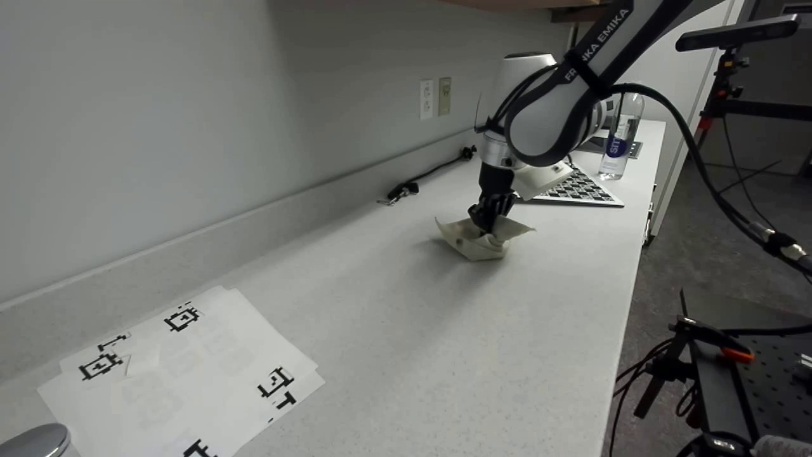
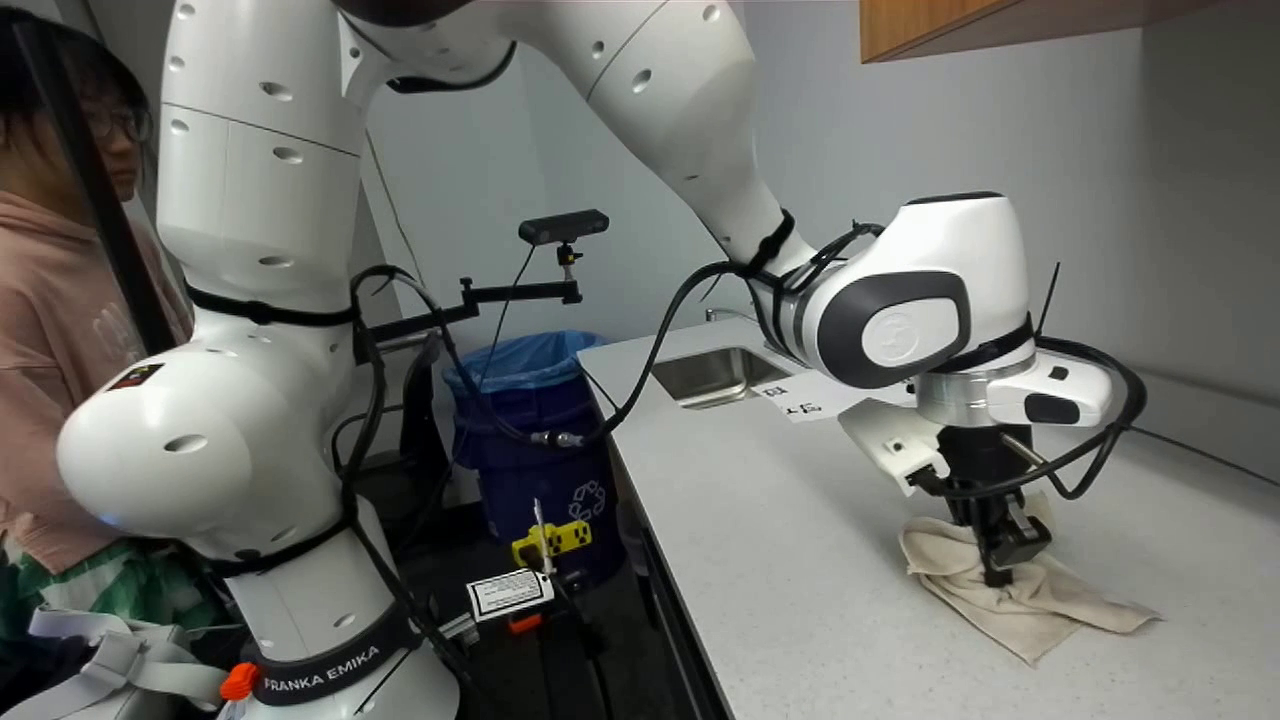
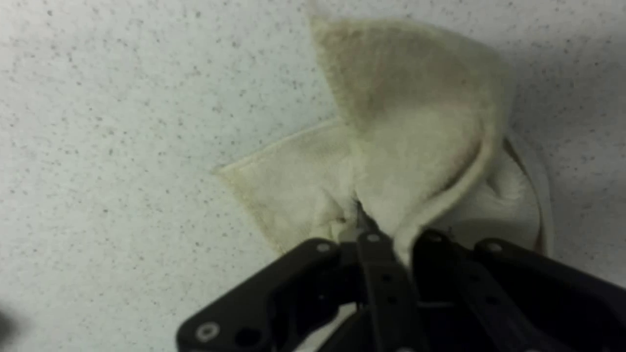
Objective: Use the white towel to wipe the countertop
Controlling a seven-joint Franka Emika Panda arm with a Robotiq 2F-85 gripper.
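The white towel, cream-coloured in these views, lies bunched on the light speckled countertop (image 1: 406, 355). It shows in both exterior views (image 1: 476, 247) (image 2: 1050, 610) and in the wrist view (image 3: 415, 122). My gripper (image 1: 487, 228) points straight down and is shut on the towel's middle. It also shows in an exterior view (image 2: 998, 572) with its fingertips pressed into the folds. In the wrist view the gripper (image 3: 396, 239) pinches a fold between its dark fingers. One towel flap curls up beside the fingers, and other corners spread out on the counter. The fingertips are partly hidden by cloth.
A checkered board (image 1: 580, 188) and a water bottle (image 1: 618, 143) stand behind the gripper. A black cable (image 1: 438, 169) lies along the wall. Marker sheets (image 1: 203, 362) lie at the near end. A sink (image 2: 715, 375) is set in the counter. A person (image 2: 60, 300) stands behind the arm.
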